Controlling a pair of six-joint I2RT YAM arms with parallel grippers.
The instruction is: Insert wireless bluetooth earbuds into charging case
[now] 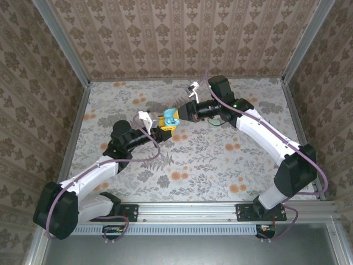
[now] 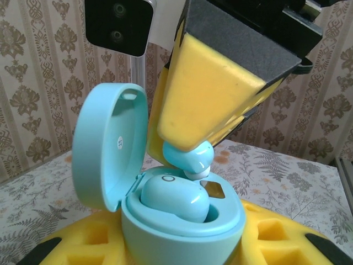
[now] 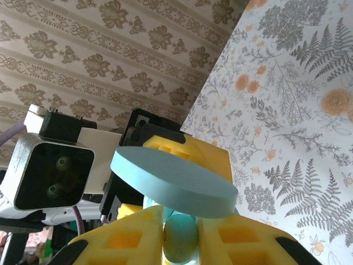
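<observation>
My left gripper (image 1: 164,128) is shut on the base of a teal charging case (image 2: 182,229), held above the middle of the table with its lid (image 2: 109,144) swung open. One teal earbud (image 2: 174,197) lies seated in the case. A second teal earbud (image 2: 190,157) with a white tip hangs just above the empty socket (image 2: 212,189). My right gripper (image 1: 175,117) is shut on it between yellow foam pads (image 2: 212,91). In the right wrist view that earbud (image 3: 181,238) sits pinched between the pads (image 3: 135,237), under the lid's edge (image 3: 174,185).
The table (image 1: 220,160) wears a floral cloth and is boxed in by wallpapered walls (image 1: 176,33) on three sides. An aluminium rail (image 1: 187,208) runs along the near edge by the arm bases. The left wrist camera (image 3: 52,172) is close to my right gripper.
</observation>
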